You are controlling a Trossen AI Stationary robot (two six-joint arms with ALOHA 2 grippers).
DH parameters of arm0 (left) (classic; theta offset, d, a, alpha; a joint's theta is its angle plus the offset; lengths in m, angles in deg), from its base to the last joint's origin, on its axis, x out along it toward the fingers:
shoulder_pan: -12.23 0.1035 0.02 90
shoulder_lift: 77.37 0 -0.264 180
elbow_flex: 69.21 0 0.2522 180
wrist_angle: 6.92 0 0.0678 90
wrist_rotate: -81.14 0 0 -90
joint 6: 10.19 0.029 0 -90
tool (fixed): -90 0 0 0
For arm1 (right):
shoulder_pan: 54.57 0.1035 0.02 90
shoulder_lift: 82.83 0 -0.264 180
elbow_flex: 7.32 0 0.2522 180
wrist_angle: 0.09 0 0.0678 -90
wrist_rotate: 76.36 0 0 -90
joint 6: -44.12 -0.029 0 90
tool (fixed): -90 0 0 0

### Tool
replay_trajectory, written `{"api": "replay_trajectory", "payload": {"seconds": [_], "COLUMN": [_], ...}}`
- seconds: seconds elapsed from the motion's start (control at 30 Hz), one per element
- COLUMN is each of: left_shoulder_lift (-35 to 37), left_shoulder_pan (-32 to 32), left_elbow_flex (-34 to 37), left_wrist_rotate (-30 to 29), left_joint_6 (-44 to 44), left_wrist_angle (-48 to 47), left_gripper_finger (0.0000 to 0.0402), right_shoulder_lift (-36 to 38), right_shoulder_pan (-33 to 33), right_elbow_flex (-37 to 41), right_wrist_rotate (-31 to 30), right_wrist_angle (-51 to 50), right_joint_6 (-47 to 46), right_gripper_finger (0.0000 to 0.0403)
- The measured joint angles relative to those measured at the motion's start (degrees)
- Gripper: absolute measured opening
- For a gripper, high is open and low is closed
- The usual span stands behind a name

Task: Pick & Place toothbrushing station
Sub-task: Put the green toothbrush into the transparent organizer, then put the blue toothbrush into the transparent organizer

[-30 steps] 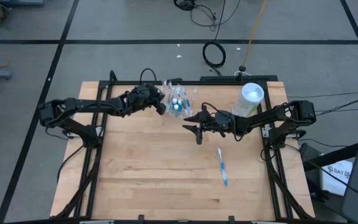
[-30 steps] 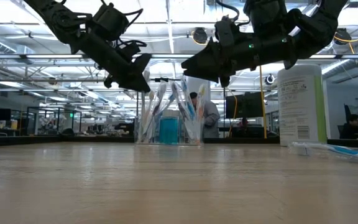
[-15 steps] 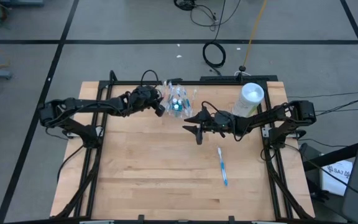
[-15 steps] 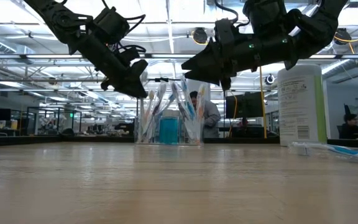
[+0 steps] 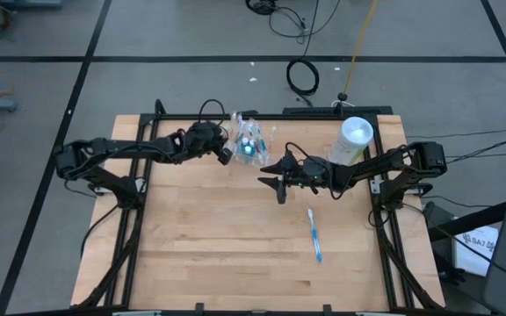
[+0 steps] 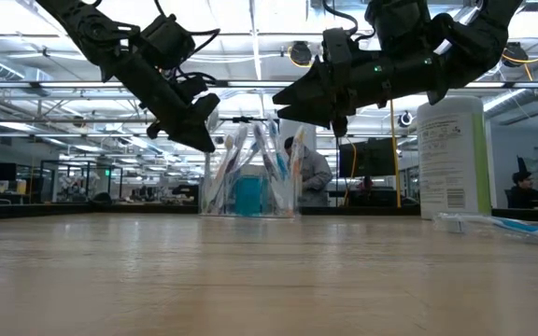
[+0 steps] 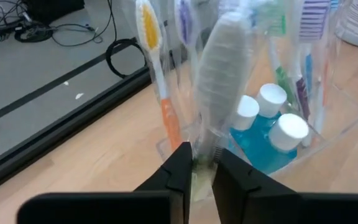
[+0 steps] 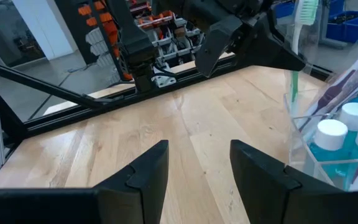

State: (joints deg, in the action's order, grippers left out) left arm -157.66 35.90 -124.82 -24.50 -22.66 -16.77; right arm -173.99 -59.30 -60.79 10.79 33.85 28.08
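- Compared with a second ago, the left gripper [image 5: 224, 151] has moved slightly down beside the clear holder [image 5: 251, 143], and in the low view the toothbrushes in the holder lean a little differently.
- On the desk [image 5: 218, 254], the holder stands near the middle of the far edge, with toothbrushes upright in it and small blue bottles with white caps [image 7: 289, 127] at its base.
- Left gripper is just beside the holder on its left side; in the left wrist view its fingers [image 7: 179, 167] are almost closed, pinching a wrapped toothbrush [image 7: 219, 71] low on its handle.
- That wrapped toothbrush rises between the fingertips, its head above them, beside a yellow and orange toothbrush [image 7: 156, 68] in the same holder.
- Right gripper [image 5: 278, 178] hangs above the desk, near the holder on its right and a little nearer the front; its fingers [image 8: 146, 168] are spread well apart and hold nothing.
- A blue and white toothbrush [image 5: 314, 234] lies flat on the desk toward the right edge, close in front of the right gripper.
- A white canister [image 5: 351, 140] stands near the far right corner.
- A person [image 6: 312, 174] shows in the room beyond the desk in the low view.
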Motion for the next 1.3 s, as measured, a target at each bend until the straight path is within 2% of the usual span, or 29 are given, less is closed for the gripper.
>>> {"api": "replay_trajectory", "payload": {"seconds": [0.17, 0.27, 0.4, 0.6, 0.8, 1.0, 1.3], "left_shoulder_lift": [-1.0, -2.6, -4.3, -4.9, -4.8, -1.1, 8.7], "left_shoulder_pan": [0.3, 0.8, 1.1, 1.1, 1.1, 1.0, -0.8], "left_elbow_flex": [0.0, -0.1, -0.1, 0.0, 0.0, 0.0, 0.0], "left_wrist_rotate": [0.2, 0.2, 0.2, 0.5, 0.5, -0.7, -0.4], "left_joint_6": [-0.1, -0.4, 0.0, 0.4, 2.4, 3.8, 4.5], "left_wrist_angle": [-0.1, 1.4, 3.4, 1.1, 0.7, -0.1, -7.2], "left_gripper_finger": [0.0023, 0.0026, 0.0068, 0.0143, 0.0189, 0.0199, 0.02], "right_shoulder_lift": [0.0, 0.0, 0.0, 0.0, 0.0, 0.0, 0.0], "right_shoulder_pan": [0.0, 0.0, 0.1, 0.8, 0.7, 0.7, 0.7], "right_elbow_flex": [0.0, 0.0, 0.0, 0.0, 0.0, 0.0, 0.0], "right_wrist_rotate": [0.0, 0.0, 0.1, 0.1, 0.0, 0.0, 0.1], "right_wrist_angle": [0.0, -0.1, -0.6, -1.3, -1.3, -1.4, -4.0], "right_joint_6": [0.0, 0.0, 0.9, 3.7, 3.3, 3.4, 3.7], "right_gripper_finger": [0.0167, 0.0166, 0.0165, 0.0165, 0.0167, 0.0165, 0.0165]}}
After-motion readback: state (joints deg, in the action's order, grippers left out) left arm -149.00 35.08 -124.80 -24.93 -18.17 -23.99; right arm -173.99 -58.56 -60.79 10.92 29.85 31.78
